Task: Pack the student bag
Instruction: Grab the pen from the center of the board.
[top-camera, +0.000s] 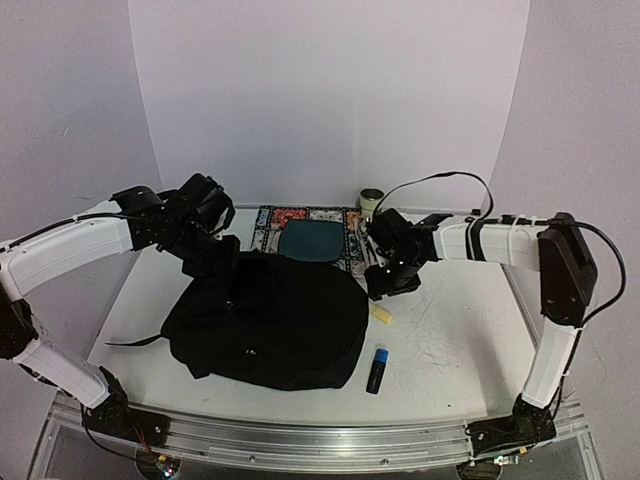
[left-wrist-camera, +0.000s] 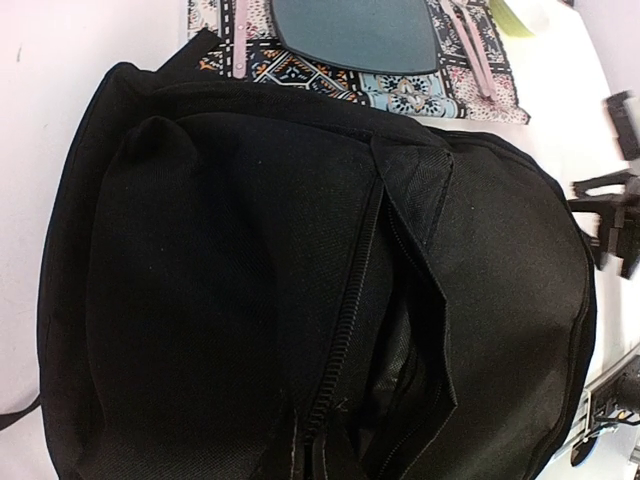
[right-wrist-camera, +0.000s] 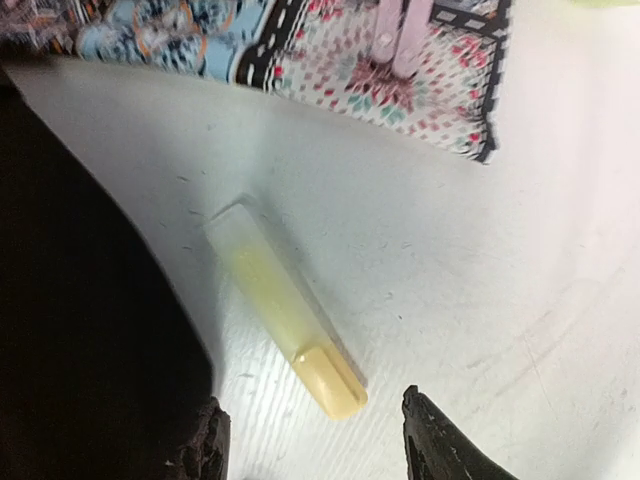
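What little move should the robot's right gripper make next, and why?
Probably lower the right gripper over the yellow marker and close on it. The gripper is open and hovers just above the marker, which lies untouched on the table beside the black bag. The bag's zipper is open, so the marker could go in afterwards.

Plain black student bag, pale yellow highlighter (one end a deeper amber), blue-and-black marker, teal pad on multicoloured floral-and-geometric patchwork cloth, scuffed white table.
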